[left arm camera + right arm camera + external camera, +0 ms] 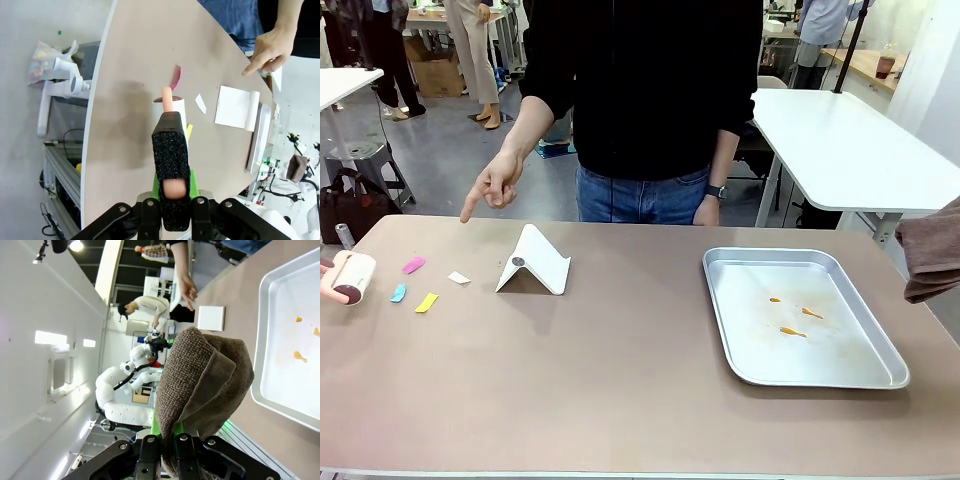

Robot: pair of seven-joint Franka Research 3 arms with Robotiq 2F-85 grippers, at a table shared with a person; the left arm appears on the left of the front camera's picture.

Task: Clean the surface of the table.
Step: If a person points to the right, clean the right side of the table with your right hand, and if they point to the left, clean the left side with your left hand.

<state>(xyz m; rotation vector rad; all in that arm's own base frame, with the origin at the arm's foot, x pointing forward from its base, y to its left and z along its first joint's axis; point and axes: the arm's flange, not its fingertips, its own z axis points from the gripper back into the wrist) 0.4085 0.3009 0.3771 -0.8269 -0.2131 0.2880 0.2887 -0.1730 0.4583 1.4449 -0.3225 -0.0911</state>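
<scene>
A silver tray (770, 251) holds three orange bits (790, 331), perhaps crumbs. Left of it sits a white folded stand (535, 262), then pink, blue, yellow and white paper scraps (426, 302) and a lint roller (350, 278). A brown cloth (932, 250) shows far right.

Picture edges cut off the table (620, 400), the brown cloth (932, 250) and the pink roller (348, 278).

A grey floor (440, 150) is recorded behind. A white-topped table (850, 150) is placed at right, a second white table (340, 85) at left. A metal stool (362, 155), black bag (348, 208) and cardboard box (436, 70) are noted. A ceiling lamp (76, 246) is lit.
</scene>
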